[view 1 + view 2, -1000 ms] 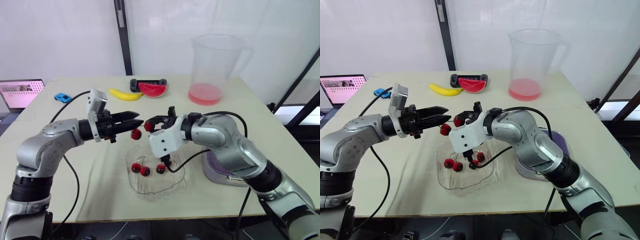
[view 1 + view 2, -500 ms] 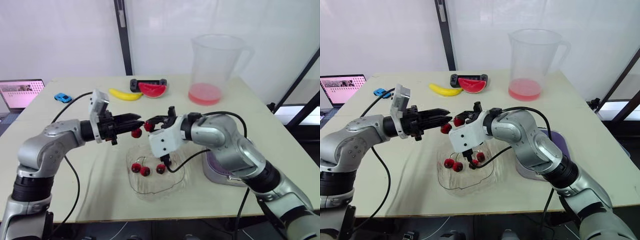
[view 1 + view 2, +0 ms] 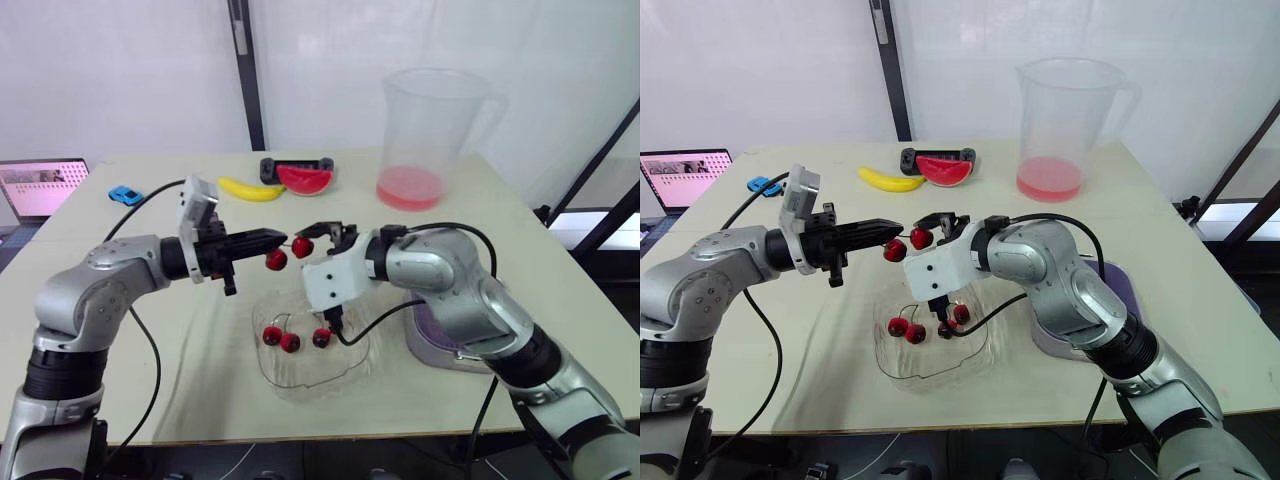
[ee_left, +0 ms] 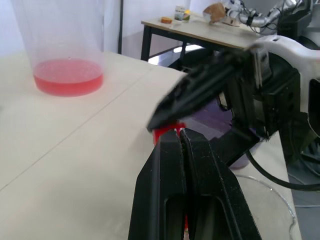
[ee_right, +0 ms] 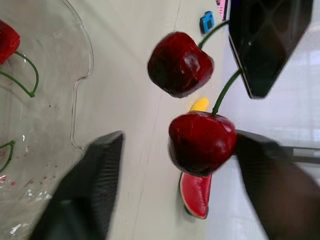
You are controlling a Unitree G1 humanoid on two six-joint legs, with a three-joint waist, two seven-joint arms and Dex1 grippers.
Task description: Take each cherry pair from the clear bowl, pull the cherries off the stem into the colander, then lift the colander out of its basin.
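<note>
Right wrist view, centre: my right gripper (image 5: 178, 144) gapes around one cherry (image 5: 201, 142); left gripper (image 3: 278, 237) pinches its stem (image 5: 226, 90). Pulling here could drop it into the clear bowl (image 3: 300, 375).

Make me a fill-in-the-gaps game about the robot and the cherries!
The left gripper holds two cherries by their ____.
The yellow fruit beside the watermelon is a ____.
Other cherries lie in the clear ____.
The toy car is ____.
Missing words: stem; banana; bowl; blue.
</note>
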